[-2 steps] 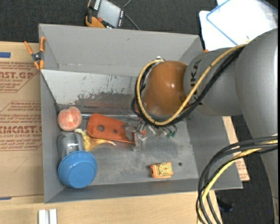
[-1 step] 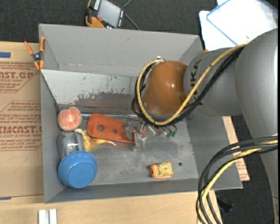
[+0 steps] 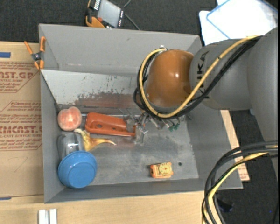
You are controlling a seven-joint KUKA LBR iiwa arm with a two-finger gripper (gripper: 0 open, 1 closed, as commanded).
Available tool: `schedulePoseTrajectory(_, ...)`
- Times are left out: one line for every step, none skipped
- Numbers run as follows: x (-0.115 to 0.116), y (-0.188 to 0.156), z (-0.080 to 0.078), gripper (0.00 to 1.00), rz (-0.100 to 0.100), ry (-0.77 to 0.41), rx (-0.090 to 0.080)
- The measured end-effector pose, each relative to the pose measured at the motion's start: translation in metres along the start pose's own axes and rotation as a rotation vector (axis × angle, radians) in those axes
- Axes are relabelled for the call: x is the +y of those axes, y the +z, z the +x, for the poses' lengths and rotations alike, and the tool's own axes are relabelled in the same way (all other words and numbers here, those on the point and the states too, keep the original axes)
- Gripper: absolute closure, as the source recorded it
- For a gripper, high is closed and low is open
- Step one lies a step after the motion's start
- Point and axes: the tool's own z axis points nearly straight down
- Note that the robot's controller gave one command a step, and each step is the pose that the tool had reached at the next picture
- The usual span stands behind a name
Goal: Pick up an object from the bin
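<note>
My gripper [image 3: 141, 129] is low in the middle of the bin, under the arm's orange dome. It is at the right end of a flat orange-red plastic tool [image 3: 107, 124] that lies left to right on the bin floor. Whether it touches the tool I cannot tell. A yellow curved piece [image 3: 97, 142] lies just below the tool's left half. A pink-orange ball [image 3: 69, 118] rests at the tool's left end.
A clear jar with a round blue lid [image 3: 77, 169] lies in the front left corner. A small orange and yellow toy [image 3: 161, 170] sits alone near the front wall, right of centre. The arm covers the bin's back right part.
</note>
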Motion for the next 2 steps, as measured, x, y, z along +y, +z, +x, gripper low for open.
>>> schedulePoseTrajectory(0.001, -0.066, 0.010, 1.00, 0.000, -0.001, 0.002)
schedulePoseTrajectory(-0.008, -0.142, 0.014, 1.00, -0.001, 0.014, 0.002)
